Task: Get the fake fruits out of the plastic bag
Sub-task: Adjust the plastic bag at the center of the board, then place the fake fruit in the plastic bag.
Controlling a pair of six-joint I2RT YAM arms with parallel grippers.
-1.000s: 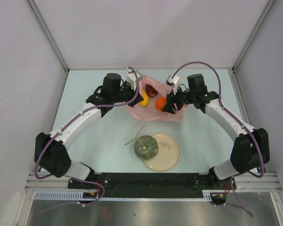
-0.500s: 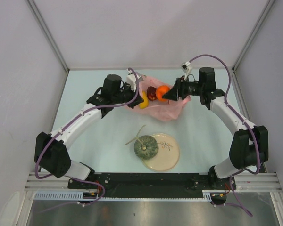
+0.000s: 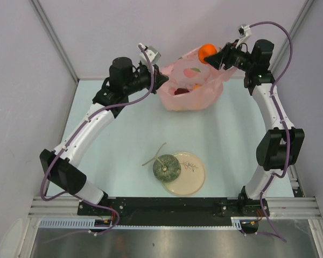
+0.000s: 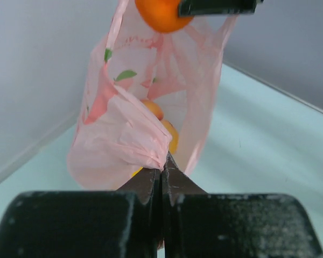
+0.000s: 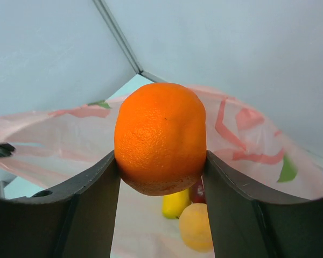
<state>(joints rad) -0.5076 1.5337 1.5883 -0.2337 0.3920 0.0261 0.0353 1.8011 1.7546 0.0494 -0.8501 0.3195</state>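
**Orange held over the mouth of the pink bag**

Orange (image 3: 206, 52) sat pinched between the right gripper (image 3: 215, 56) fingers (image 5: 91, 204), just above the plastic bag (image 3: 191, 88) at the far side of the worktop (image 3: 118, 140). The left gripper (image 4: 161, 172), pressed together, pinched a fold of the bag's rim. The bag stood tall, mouth upward. Inside lay a yellow oblong fruit (image 5: 175, 203), a yellow-orange round fruit (image 5: 196, 227) and a dark red fruit (image 3: 180, 92). Well apart, the netted melon (image 3: 166, 167) overlapped a cream plate (image 3: 191, 180), its stem (image 3: 153, 155) pointing far-left.

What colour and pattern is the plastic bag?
Translucent pink plastic bag with darker pink streaks and small green leaf marks; clearest in the left wrist view.
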